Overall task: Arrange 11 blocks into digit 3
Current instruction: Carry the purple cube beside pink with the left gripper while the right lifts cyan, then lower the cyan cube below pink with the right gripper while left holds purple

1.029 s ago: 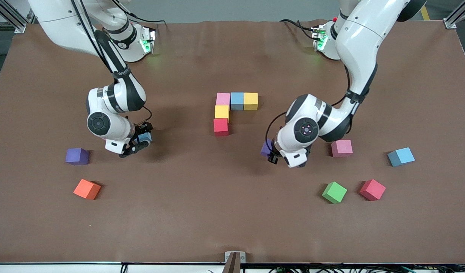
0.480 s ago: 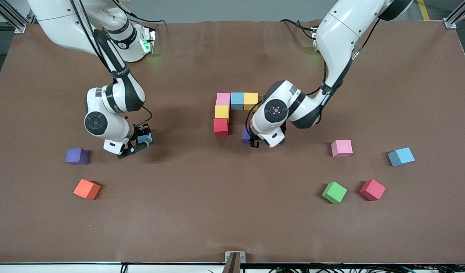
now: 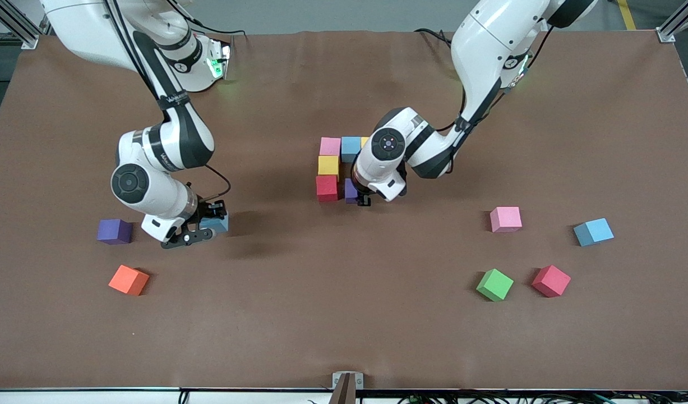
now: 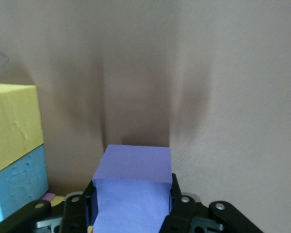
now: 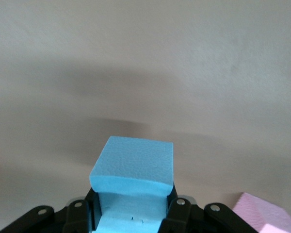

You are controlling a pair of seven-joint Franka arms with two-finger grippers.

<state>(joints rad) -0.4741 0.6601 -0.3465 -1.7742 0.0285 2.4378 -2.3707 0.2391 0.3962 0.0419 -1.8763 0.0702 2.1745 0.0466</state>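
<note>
My left fingers (image 3: pixel 359 196) grip a purple block (image 3: pixel 350 190), which fills the gap between them in the left wrist view (image 4: pixel 132 191). That block sits just beside the red block (image 3: pixel 327 188), at the foot of the column of yellow (image 3: pixel 328 165) and pink (image 3: pixel 330 146) blocks, with a blue block (image 3: pixel 350 148) next to the pink one.

My right fingers (image 3: pixel 201 225) are clamped on a light blue block (image 3: pixel 217 224), seen between them in the right wrist view (image 5: pixel 132 187), low over the brown worktop (image 3: pixel 332 314). Near them lie another purple block (image 3: pixel 114 231) and an orange block (image 3: pixel 128 280). Toward the left arm's end lie loose pink (image 3: pixel 506 219), blue (image 3: pixel 593 232), green (image 3: pixel 494 284) and red (image 3: pixel 551 280) blocks.
</note>
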